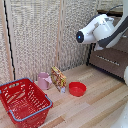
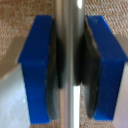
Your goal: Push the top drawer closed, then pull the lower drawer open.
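Fingers (image 2: 68,65) with blue pads are clamped on a silver bar handle (image 2: 69,30), seen in the wrist view. Which drawer it belongs to, I cannot tell. In the exterior view the white arm (image 1: 100,30) reaches to the dark cabinet (image 1: 112,59) at the right, where one drawer front (image 1: 109,62) shows.

Staged home corner, woven screens (image 1: 35,35), wooden floor (image 1: 90,107)
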### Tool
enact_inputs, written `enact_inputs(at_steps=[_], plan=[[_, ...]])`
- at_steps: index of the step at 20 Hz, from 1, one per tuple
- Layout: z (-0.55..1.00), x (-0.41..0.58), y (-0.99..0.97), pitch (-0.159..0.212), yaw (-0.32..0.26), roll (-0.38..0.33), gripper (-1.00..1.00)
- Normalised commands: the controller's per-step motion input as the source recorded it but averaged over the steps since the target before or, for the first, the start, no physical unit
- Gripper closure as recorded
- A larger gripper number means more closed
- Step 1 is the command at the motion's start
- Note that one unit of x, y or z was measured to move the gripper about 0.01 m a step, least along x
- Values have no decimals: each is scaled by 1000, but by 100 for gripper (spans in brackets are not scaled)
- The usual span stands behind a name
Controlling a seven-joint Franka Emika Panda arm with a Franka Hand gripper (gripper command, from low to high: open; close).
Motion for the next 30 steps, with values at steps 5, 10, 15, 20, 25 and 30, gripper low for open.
enact_inputs(at_steps=[5,10,15,20,25,30], plan=[[222,0,-719,0,150,-7,100],[181,0,-325,2,125,-57,-100],[73,0,221,0,66,-25,-100],[0,0,322,0,50,-24,-100],[-91,-114,2,0,28,-2,-100],[-330,-130,-67,0,38,0,-100]])
